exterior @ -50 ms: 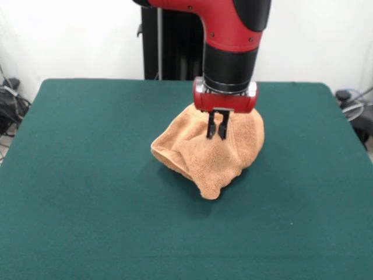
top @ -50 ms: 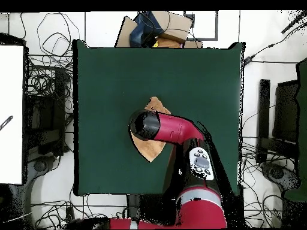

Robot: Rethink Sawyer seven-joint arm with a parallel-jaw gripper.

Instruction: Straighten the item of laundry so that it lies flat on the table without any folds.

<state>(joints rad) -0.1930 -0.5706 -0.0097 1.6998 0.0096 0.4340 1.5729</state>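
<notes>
The towel (exterior @ -50 ms: 204,154) sits bunched in a rumpled heap near the middle of the green table (exterior @ -50 ms: 87,192). The claw (exterior @ -50 ms: 217,135) stands above it, fingers drawn narrow and pinching the cloth's top

No legible text, label, brand, number or sign is present in either view. The red and black arm (exterior @ -50 ms: 230,35) carries no readable marking on its housings. In the overhead view, the light panel (top @ -50 ms: 201,163) on the arm, at about 5 o'clock from the desk centre, shows dark button shapes only; no characters can be resolved. The towel (exterior @ -50 ms: 210,150) and the green desk (exterior @ -50 ms: 87,192) bear no print. The cardboard (top @ -50 ms: 157,27) at 12 o'clock beyond the desk edge shows no readable lettering.
</notes>
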